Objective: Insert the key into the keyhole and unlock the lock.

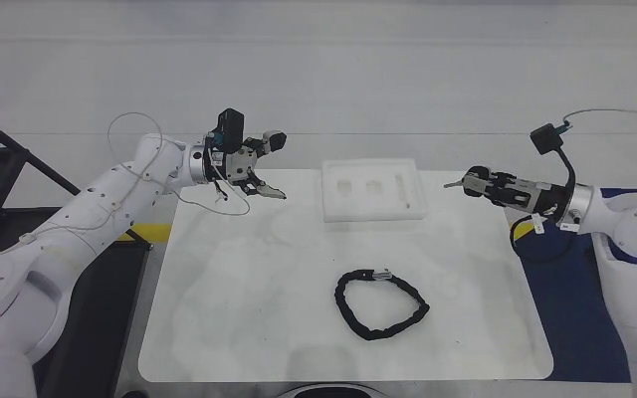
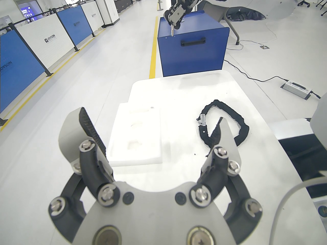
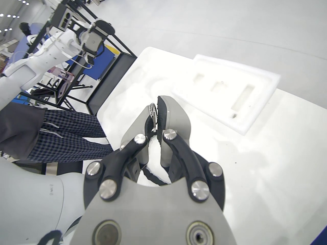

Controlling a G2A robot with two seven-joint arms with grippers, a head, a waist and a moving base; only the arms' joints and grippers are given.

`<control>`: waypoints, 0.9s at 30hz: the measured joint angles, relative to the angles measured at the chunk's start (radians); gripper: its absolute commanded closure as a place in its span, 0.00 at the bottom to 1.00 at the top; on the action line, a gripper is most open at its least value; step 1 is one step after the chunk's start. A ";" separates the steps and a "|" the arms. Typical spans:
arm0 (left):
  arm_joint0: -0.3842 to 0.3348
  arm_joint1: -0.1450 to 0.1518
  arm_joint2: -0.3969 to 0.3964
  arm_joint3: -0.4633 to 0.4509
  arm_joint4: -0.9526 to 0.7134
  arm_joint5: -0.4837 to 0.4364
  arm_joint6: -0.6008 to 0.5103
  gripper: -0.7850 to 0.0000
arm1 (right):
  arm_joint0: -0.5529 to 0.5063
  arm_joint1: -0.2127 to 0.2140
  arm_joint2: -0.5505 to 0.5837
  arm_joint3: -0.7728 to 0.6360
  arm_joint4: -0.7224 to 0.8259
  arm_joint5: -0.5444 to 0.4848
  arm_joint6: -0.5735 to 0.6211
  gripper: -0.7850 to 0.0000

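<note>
In the top view, a black fabric-sleeved chain lock with a silver cylinder end lies looped on the white table. It sits a little toward 5 o'clock from the table's middle, well apart from both arms. A white foam tray with three recesses sits at the 12 o'clock edge. The left gripper hovers at the 10 o'clock corner, fingers spread wide and holding nothing. The right gripper hangs at the 2 o'clock corner. Its jaws pinch a small silver key, whose blade juts toward 9 o'clock.
</note>
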State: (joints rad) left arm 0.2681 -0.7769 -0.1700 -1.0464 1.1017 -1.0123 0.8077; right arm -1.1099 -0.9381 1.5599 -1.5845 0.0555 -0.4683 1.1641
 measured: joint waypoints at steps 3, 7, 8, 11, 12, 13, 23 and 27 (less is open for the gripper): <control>0.000 0.000 0.000 0.000 0.000 0.000 0.000 0.00 | -0.001 0.002 0.006 -0.006 0.015 -0.003 0.009 1.00; 0.000 0.000 0.000 0.000 0.000 0.000 0.000 0.00 | -0.001 0.002 0.005 -0.005 0.013 -0.003 0.008 1.00; 0.000 0.000 0.000 0.000 0.000 0.000 0.000 0.00 | -0.001 0.002 0.005 -0.005 0.013 -0.003 0.008 1.00; 0.000 0.000 0.000 0.000 0.000 0.000 0.000 0.00 | -0.001 0.002 0.005 -0.005 0.013 -0.003 0.008 1.00; 0.000 0.000 0.000 0.000 0.000 0.000 0.000 0.00 | -0.001 0.002 0.005 -0.005 0.013 -0.003 0.008 1.00; 0.000 0.000 0.000 0.000 0.000 0.000 0.000 0.00 | -0.001 0.002 0.005 -0.005 0.013 -0.003 0.008 1.00; 0.001 0.000 0.000 -0.001 0.000 0.000 0.000 0.00 | -0.001 0.002 0.005 -0.005 0.013 -0.003 0.008 1.00; 0.053 -0.007 -0.013 -0.024 -0.061 0.009 -0.040 0.00 | -0.001 0.002 0.005 -0.005 0.013 -0.003 0.008 1.00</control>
State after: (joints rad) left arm 0.3210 -0.7834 -0.1829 -1.0706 1.0410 -1.0029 0.7676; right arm -1.1105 -0.9364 1.5650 -1.5897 0.0685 -0.4710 1.1726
